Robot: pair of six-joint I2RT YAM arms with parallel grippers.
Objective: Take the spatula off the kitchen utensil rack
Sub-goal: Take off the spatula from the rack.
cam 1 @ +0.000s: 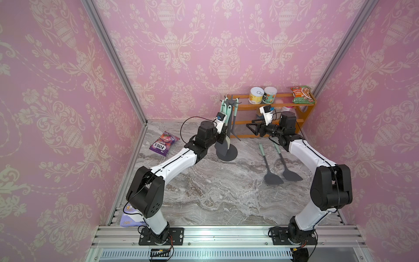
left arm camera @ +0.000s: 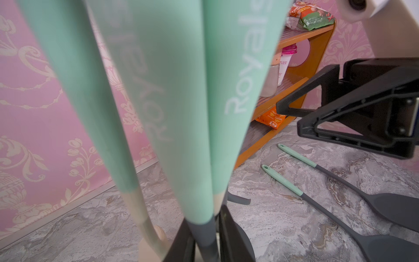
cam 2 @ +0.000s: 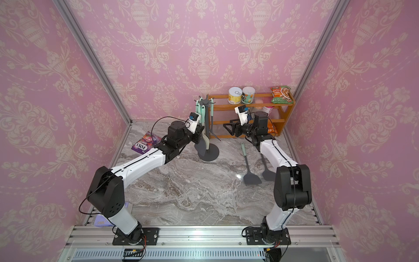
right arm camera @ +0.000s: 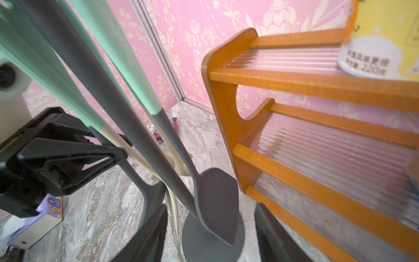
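Note:
The kitchen utensil rack (cam 1: 230,155) stands at the back middle of the marble table, with several mint-handled utensils hanging from its top hooks (cam 1: 231,102). My left gripper (left arm camera: 205,217) is against the rack, shut on the grey neck of one mint-handled utensil (left arm camera: 158,90). Beside it hangs a cream-necked one (left arm camera: 145,217). On the rack's other side a grey spatula (right arm camera: 215,199) hangs over the disc base (right arm camera: 213,249). My right gripper (right arm camera: 210,206) is open in mid-air, short of that spatula. It shows to the rack's right in both top views (cam 1: 251,128) (cam 2: 227,128).
Two grey spatulas (cam 1: 272,167) (cam 1: 287,166) lie on the table under the right arm. An orange wooden shelf (cam 1: 272,108) behind holds two cans (cam 1: 256,95) and a green bag (cam 1: 302,94). A FOX'S candy bag (cam 1: 164,144) lies at the left, and a purple box (cam 1: 130,219) lies by the left arm's base.

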